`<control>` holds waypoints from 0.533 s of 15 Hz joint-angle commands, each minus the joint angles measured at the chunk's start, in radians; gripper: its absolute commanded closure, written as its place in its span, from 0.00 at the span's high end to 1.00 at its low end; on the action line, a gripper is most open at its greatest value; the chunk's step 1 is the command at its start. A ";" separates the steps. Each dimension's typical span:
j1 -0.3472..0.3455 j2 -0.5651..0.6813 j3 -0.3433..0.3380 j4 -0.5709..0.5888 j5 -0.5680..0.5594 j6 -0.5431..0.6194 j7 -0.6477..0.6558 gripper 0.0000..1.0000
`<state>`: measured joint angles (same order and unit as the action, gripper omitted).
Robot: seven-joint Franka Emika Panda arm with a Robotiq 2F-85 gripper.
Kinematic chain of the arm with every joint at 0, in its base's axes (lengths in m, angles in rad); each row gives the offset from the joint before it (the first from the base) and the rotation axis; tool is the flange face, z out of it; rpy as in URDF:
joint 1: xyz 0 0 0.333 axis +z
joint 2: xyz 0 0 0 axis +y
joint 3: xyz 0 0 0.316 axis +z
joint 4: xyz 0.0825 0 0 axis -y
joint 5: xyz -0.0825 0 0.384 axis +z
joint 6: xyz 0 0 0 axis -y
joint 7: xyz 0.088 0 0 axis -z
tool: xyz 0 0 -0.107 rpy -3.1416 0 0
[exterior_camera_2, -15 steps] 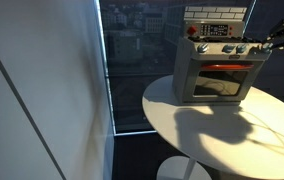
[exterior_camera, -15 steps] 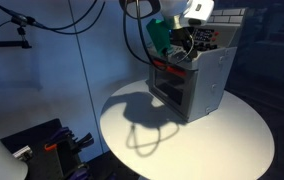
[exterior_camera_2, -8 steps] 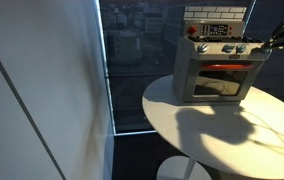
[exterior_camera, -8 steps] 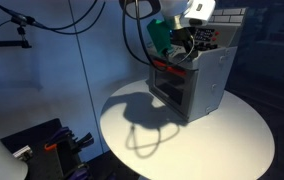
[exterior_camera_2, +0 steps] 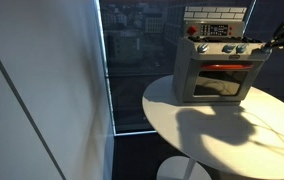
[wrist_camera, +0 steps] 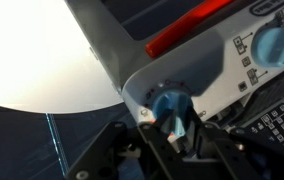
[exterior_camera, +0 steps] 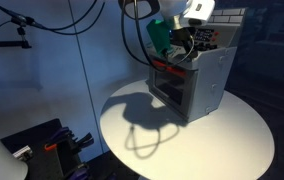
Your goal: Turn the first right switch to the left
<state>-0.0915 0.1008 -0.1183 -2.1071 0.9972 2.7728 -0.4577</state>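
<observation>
In the wrist view, my gripper (wrist_camera: pixel 172 128) sits at the end of the toy oven's (wrist_camera: pixel 107 40) front panel. Its jaws look pinched on the blue knob (wrist_camera: pixel 170 104) (the switch I take as my target). The knob lies squarely between the jaws with its stem at a slant to the wrist, so the turn should be more than a pure wrist roll.

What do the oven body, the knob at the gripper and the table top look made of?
Oven: grey moulded plastic, probably; matte, rounded edges. Knob: light blue glossy plastic, with highlights. Table: white, smooth, matte top; laminate or painted, unclear.
</observation>
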 commanded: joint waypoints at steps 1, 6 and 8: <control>0.013 -0.008 0.006 -0.003 -0.022 0.024 0.022 0.07; 0.021 -0.014 0.001 -0.019 -0.099 0.048 0.044 0.07; 0.025 -0.018 0.000 -0.027 -0.138 0.060 0.056 0.07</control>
<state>-0.0811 0.0971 -0.1180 -2.1181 0.9157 2.8068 -0.4367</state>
